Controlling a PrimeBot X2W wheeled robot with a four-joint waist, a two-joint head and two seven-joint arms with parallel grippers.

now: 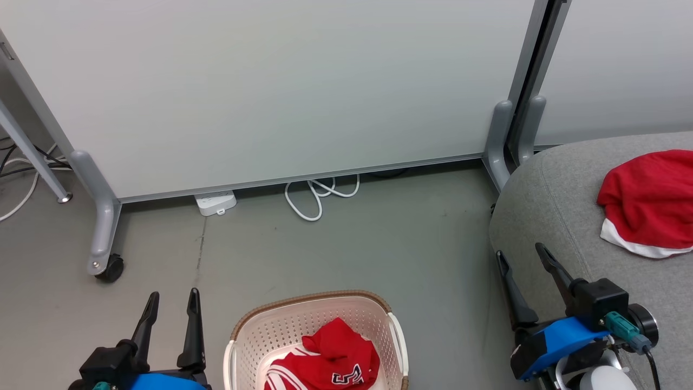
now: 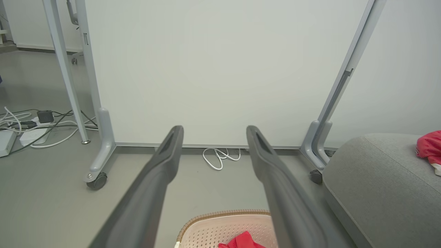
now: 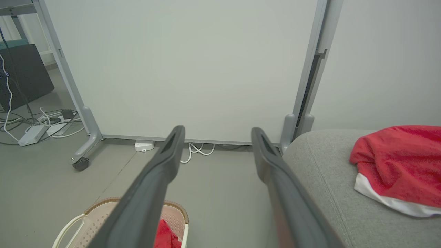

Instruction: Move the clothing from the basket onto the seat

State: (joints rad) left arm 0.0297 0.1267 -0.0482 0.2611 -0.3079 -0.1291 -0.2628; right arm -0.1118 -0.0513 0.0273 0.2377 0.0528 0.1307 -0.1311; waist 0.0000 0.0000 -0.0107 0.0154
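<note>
At your left, the left gripper (image 1: 174, 294) hangs over the floor (image 1: 379, 244), its fingers spread wide and holding nothing. Just right of it, the basket (image 1: 319, 299) sits on the floor with the striped red garment (image 1: 330, 363) crumpled inside. Further right, the right gripper (image 1: 521, 252) is equally wide and empty, at the edge of the seat (image 1: 547, 216), where the white-hemmed red garment (image 1: 647, 200) lies.

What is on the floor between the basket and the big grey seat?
Nothing. In the head view a strip of bare grey floor runs between the basket and the seat.
</note>
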